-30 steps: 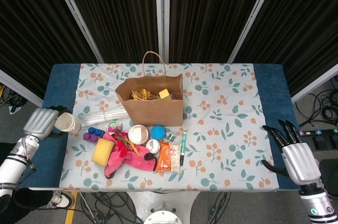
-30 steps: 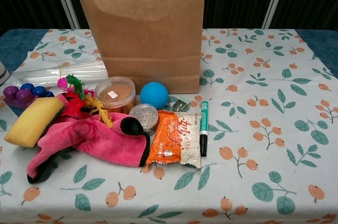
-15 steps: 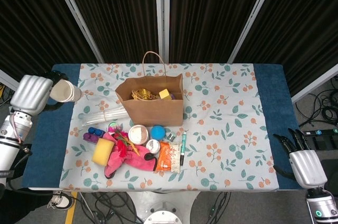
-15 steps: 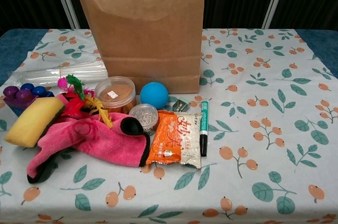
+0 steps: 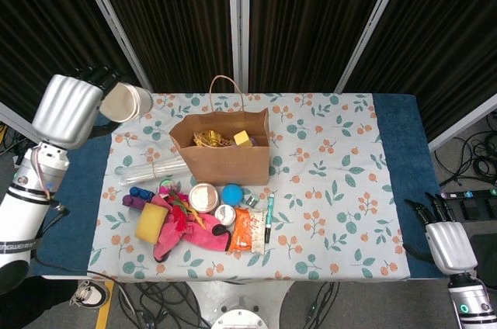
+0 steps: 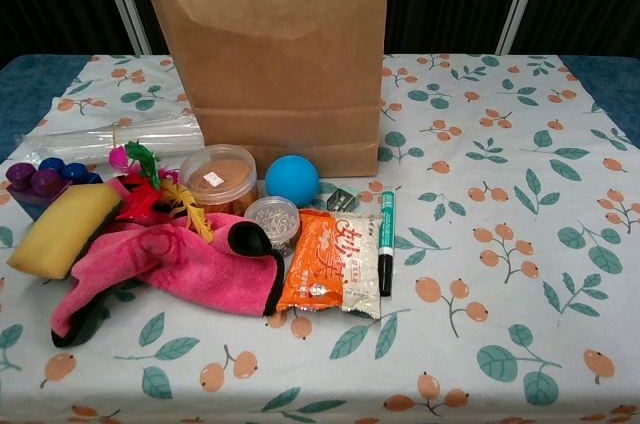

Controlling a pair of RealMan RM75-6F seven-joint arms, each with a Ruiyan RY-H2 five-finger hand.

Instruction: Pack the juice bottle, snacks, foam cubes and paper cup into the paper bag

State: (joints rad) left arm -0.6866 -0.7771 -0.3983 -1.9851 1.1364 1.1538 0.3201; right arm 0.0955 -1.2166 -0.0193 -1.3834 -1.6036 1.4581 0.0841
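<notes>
Paper cup [image 5: 126,101] held in left hand [image 5: 71,108], tipped sideways.

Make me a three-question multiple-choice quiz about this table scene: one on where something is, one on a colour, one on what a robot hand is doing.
1. Where is the green marker?
A. right of the orange snack packet
B. inside the paper bag
C. under the pink cloth

2. What colour is the ball?
A. red
B. blue
C. yellow

3. What is the left robot hand doing?
A. resting on the table
B. holding a paper cup
C. gripping the sponge

Answers: 1 A, it lies beside the packet. 2 B, blue in both views. 3 B, the cup is raised in it.
</notes>
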